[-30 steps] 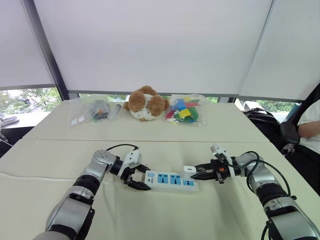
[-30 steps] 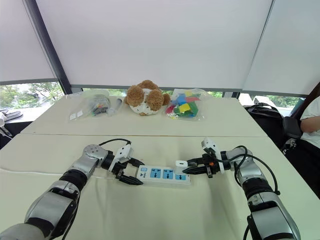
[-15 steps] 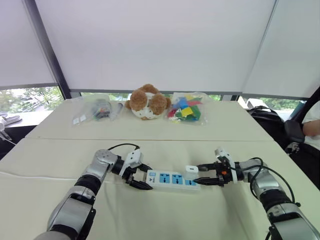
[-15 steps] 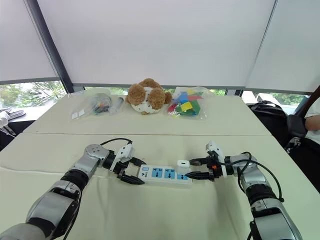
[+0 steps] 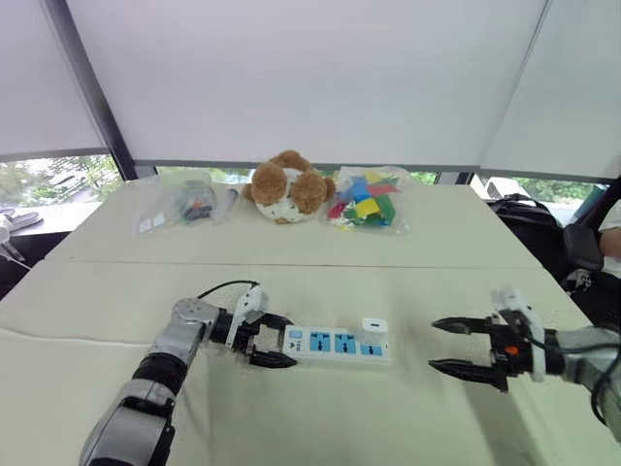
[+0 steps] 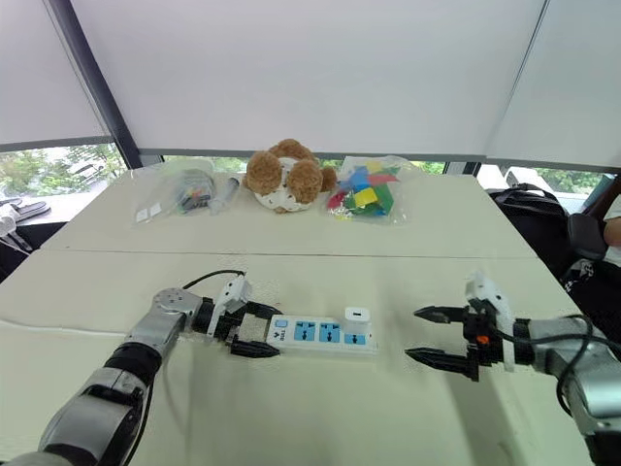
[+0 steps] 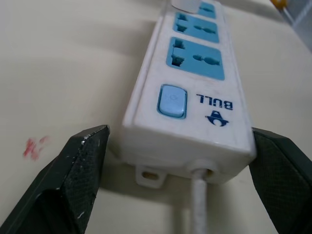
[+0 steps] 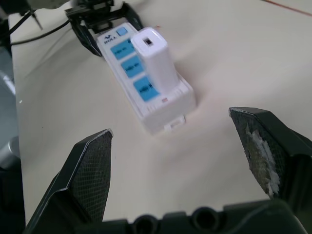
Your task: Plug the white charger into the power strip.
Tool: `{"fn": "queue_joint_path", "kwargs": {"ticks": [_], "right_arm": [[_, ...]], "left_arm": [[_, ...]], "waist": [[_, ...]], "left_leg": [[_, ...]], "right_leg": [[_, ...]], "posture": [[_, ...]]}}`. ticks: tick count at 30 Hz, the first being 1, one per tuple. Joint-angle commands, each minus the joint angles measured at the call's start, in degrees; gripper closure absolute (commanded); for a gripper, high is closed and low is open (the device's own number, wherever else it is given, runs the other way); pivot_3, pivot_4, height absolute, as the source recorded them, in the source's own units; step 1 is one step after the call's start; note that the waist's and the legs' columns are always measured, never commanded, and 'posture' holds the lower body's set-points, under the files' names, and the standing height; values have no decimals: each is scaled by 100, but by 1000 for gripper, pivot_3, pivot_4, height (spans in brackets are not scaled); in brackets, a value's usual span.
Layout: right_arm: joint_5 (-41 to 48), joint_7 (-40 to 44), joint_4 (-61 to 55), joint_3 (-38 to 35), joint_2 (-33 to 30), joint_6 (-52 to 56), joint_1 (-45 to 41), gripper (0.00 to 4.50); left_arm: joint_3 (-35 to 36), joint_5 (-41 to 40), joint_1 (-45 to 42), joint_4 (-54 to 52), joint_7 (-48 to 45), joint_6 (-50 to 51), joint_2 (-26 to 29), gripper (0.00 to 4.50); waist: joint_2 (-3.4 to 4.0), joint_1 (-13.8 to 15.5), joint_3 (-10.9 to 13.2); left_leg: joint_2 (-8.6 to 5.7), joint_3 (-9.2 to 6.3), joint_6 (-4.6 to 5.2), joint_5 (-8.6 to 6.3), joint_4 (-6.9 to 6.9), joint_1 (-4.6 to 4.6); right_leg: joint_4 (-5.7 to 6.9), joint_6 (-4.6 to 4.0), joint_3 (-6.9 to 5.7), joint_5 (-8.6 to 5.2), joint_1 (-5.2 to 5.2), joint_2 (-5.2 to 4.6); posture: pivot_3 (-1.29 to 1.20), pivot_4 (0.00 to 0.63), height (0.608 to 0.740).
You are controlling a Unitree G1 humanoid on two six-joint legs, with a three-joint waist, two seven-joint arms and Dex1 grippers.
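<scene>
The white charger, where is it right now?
The white charger stands upright on the power strip, at its end nearest the right gripper.

Office, blinds point(image 5: 291, 78), tables point(image 5: 446, 233) (joined)

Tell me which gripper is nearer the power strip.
Left. The left gripper sits at the power strip's switch end, jaws open on either side of it. The right gripper hangs open, well clear of the far end.

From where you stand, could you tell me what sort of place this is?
Probably an office or lab test room: long cream tables, white roller blinds over wide windows, and a brown plush toy beside clear bags of bright blocks.
</scene>
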Motion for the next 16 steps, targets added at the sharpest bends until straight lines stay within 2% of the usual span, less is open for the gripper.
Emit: {"fn": "queue_joint_path", "kwargs": {"ticks": [1, 4, 7, 9, 12, 16], "right_arm": [[115, 80, -120, -434, -267, -33, 309, 311], [292, -103, -98, -851, -297, 195, 597, 311], [368, -377, -102, -964, -161, 320, 633, 311], [440, -786, -62, -956, 144, 396, 503, 311], [306, -1516, 81, -856, 733, 248, 308, 311], [-15, -2540, 339, -825, 1640, -336, 88, 311]], "left_arm": [[229, -474, 570, -1792, 173, 1214, 535, 21], [980, -1107, 1147, -2943, 662, 2432, 1172, 21], [1548, -1600, 1289, -3164, 1150, 3066, 1276, 21], [2094, -1844, 1168, -2813, 1787, 3227, 1048, 21], [2600, -1724, 1135, -2350, 2804, 2544, 526, 21], [2642, -1490, 1444, -2384, 3664, 1737, -137, 21]], "waist": [[2, -1, 22], [8, 13, 49], [6, 24, 79], [3, 45, 83], [-14, 41, 95], [-20, 40, 99]], "left_leg": [[2, 1, 0, 0, -9, -4], [7, -3, 0, 0, -14, -8], [10, -5, 0, 0, -11, -11], [4, -3, -3, 2, -3, -9], [1, -5, -10, 6, 11, 4], [1, -3, -21, 11, 18, 1]], "right_leg": [[0, 2, 1, -1, -8, 1], [2, 4, 1, -6, -16, 1], [9, 3, -3, -7, -20, -1], [11, 3, -3, -7, -13, -7], [8, 2, -4, -7, 7, -5], [2, 8, 0, -2, 9, -9]], "posture": [[0, 150, 739], [0, 150, 739], [0, 150, 739], [0, 150, 739], [0, 150, 739], [0, 150, 739]]}}
